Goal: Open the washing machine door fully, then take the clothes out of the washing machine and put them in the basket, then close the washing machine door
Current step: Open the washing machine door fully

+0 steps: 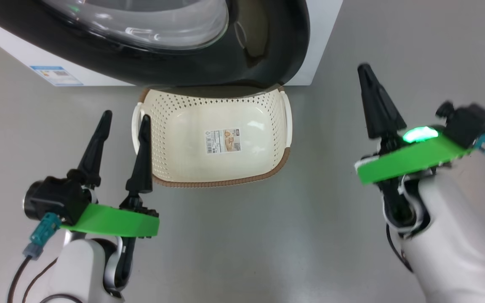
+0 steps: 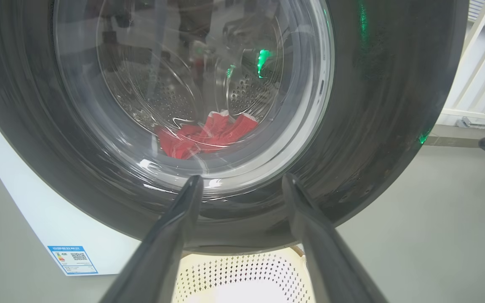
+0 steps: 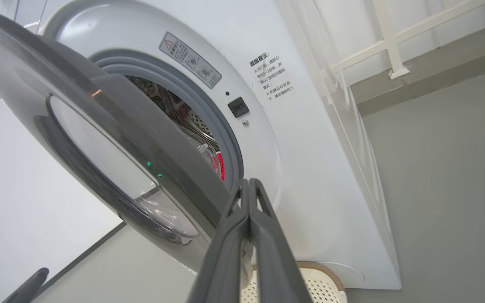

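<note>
Hanging ajar, the washing machine door angles off the washing machine, with the basket lengthwise below its front. Right hand clenched empty, left hand released.

A grey floor runs to a white railing standing on a low grey kerb.

Basket on the floor before the washing machine, under the washing machine door; clothes in the drum behind it.
</note>
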